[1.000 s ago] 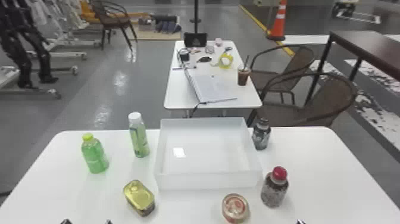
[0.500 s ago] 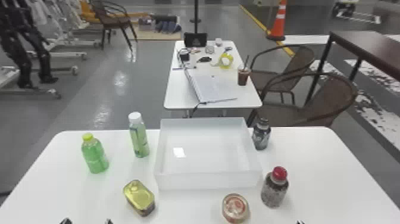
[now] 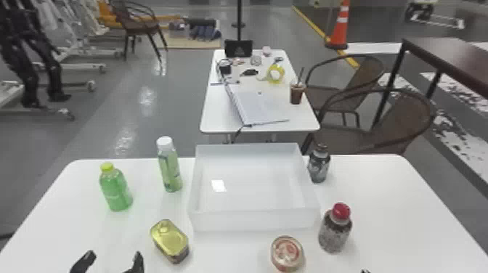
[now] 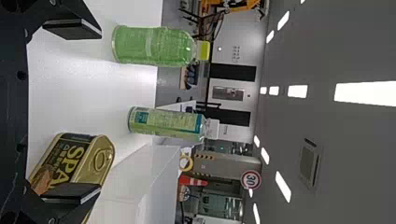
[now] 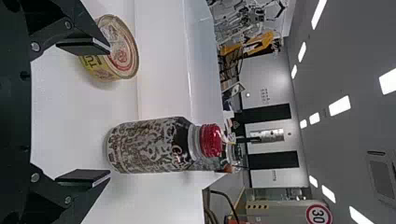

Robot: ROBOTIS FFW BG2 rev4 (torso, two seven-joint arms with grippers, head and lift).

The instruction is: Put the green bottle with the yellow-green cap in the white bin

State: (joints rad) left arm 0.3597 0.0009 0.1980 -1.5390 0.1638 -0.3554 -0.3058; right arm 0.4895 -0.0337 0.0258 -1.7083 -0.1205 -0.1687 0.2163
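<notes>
"Green bottle (image 3: 117, 192) first: how do my jaws sit?"
"I've got the left gripper (image 3: 115, 254) nearer the bottle than in the earlier frames, its fingers wide apart, holding nothing."
"And the right gripper (image 3: 365, 271)?"
"Also spread wide and empty; its tip hasn't noticeably shifted."
"Then the bottle?"
"Upright on the table (image 3: 395, 203), ahead of the left jaws and apart from them. I see the white bin (image 3: 254, 220) farther to their right, its whole floor laid out in the head view."
"Beyond that?"
"My left wrist view adds a round red-rimmed sign (image 4: 251, 179), far past those jaws."
</notes>
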